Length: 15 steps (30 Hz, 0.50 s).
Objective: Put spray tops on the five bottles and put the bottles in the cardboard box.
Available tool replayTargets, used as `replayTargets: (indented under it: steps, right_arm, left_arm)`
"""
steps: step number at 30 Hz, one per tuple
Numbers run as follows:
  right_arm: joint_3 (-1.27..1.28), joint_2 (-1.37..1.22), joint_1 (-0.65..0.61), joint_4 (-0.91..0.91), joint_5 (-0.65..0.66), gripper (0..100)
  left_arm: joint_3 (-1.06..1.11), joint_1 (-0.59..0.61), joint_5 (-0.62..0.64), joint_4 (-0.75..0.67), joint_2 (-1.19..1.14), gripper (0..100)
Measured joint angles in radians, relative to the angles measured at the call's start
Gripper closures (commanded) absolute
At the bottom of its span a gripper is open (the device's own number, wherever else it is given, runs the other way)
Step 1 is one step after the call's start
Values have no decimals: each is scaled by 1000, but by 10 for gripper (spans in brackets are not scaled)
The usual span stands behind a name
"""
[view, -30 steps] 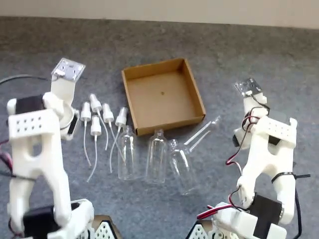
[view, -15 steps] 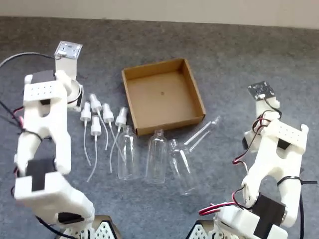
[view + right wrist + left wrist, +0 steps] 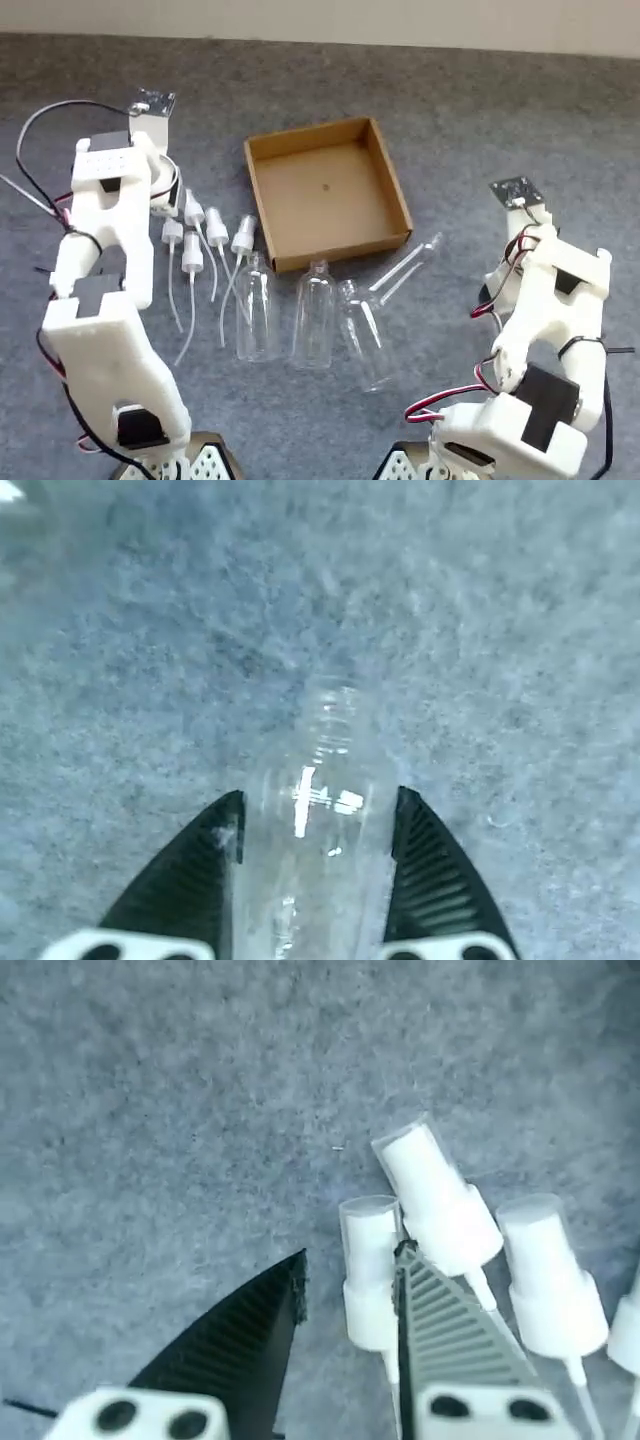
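Left gripper part open, right gripper closed on a bottle, over loose parts laid out around the cardboard box.

Left of the box, the left gripper hangs low over a cluster of five white spray tops. Its jaws are moderately apart, with one spray top lying between them against the ridged finger, not clamped. In front of the box's near wall, three clear bottles lie side by side on the grey carpet, uncapped, necks toward the box. A clear bottle lies by the box's front right corner. Right of the box, under the right arm, the right gripper has its jaws closed on another clear bottle resting on the carpet.
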State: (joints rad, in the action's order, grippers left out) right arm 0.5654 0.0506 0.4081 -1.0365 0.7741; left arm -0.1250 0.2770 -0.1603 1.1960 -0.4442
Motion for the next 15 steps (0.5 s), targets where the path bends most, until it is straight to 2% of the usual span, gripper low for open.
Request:
replayTargets:
  steps: [5,10,15]
  right_arm:
    - [0,0,0,0,0,992]
    - [0,0,0,0,6,992]
    - [0,0,0,0,6,993]
  left_arm:
    - [-63,-2,21,0,-100,863]
    - [-100,-2,25,0,-166,963]
    - [-101,-5,43,0,-170,976]
